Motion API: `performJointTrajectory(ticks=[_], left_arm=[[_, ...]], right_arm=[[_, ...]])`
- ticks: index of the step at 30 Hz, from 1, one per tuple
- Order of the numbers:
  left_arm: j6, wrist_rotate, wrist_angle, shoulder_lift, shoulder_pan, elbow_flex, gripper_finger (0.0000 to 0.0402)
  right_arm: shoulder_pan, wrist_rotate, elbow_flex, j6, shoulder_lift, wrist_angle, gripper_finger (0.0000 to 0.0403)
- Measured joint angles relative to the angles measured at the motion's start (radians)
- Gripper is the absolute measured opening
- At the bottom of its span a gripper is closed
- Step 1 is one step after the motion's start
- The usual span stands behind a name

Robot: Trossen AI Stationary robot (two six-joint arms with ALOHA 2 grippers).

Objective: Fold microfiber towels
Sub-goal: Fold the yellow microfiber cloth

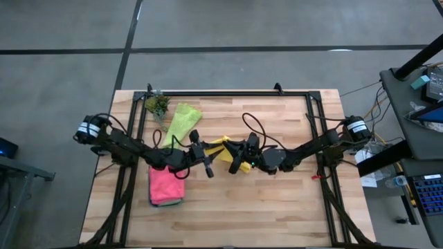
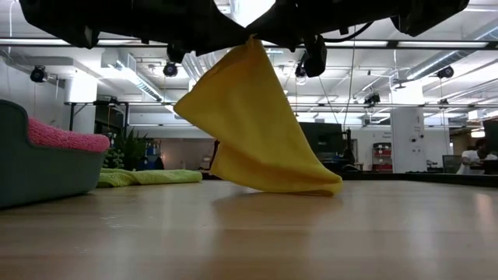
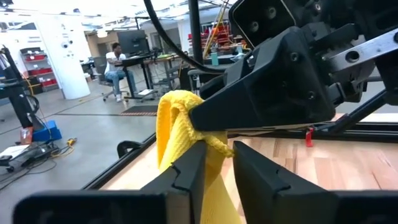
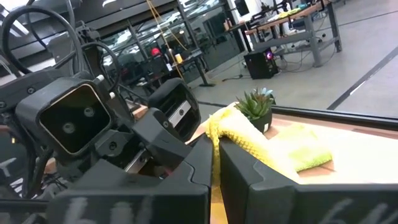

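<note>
At the left, pink towels (image 1: 166, 185) fill the teal tray (image 1: 167, 203); a lime green towel (image 1: 181, 119) lies beyond it. At mid-table the left gripper (image 3: 217, 163), jaws narrowly parted, straddles the yellow towel (image 2: 257, 124). The right gripper (image 4: 216, 163) pinches its top corner shut; its lower edge touches the table (image 1: 291, 200).

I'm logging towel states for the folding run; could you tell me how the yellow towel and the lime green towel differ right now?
The yellow towel hangs lifted between both grippers with only its lower edge on the table; the lime green towel lies flat on it. The yellow one is pinched by the right gripper and sits between the left gripper's fingers; the lime green one is untouched, beside the potted plant. Both are plain cloths.
</note>
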Motion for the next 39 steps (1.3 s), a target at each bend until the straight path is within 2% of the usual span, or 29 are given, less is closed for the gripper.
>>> performJointTrajectory(ticks=[7, 12, 17, 21, 25, 28, 31, 34, 36, 39], left_arm=[[0.050, -0.006, -0.007, -0.001, 0.000, 0.000, 0.0009], [0.070, -0.004, -0.020, -0.046, -0.003, -0.007, 0.0001], [0.146, -0.007, -0.038, -0.171, -0.030, -0.018, 0.0000], [0.170, -0.023, -0.168, -0.293, -0.037, -0.019, 0.0000], [0.176, -0.022, -0.213, -0.368, -0.037, -0.020, 0.0000], [0.204, -0.017, -0.222, -0.401, -0.039, -0.020, 0.0000], [0.206, 0.002, -0.231, -0.418, -0.039, -0.020, 0.0000], [0.205, 0.028, -0.230, -0.421, -0.039, -0.020, 0.0000], [0.203, 0.037, -0.231, -0.421, -0.039, -0.019, 0.0000], [0.201, 0.043, -0.229, -0.421, -0.039, -0.016, 0.0000]], right_arm=[[0.001, -0.003, 0.000, 0.000, 0.000, -0.016, 0.0009], [0.000, -0.002, 0.002, 0.003, -0.006, -0.026, 0.0011], [0.001, -0.008, 0.001, 0.000, -0.053, -0.113, 0.0043], [0.011, -0.007, 0.002, 0.007, -0.105, -0.186, 0.0080], [0.019, -0.065, 0.002, -0.011, -0.144, -0.246, 0.0101], [0.025, -0.087, 0.002, -0.024, -0.164, -0.257, 0.0081], [0.030, -0.090, 0.003, -0.057, -0.171, -0.258, 0.0033], [0.029, -0.174, 0.003, -0.172, -0.177, -0.260, 0.0017], [0.029, -0.236, 0.003, -0.334, -0.183, -0.268, 0.0025], [0.041, -0.235, 0.003, -0.633, -0.187, -0.281, 0.0051]])
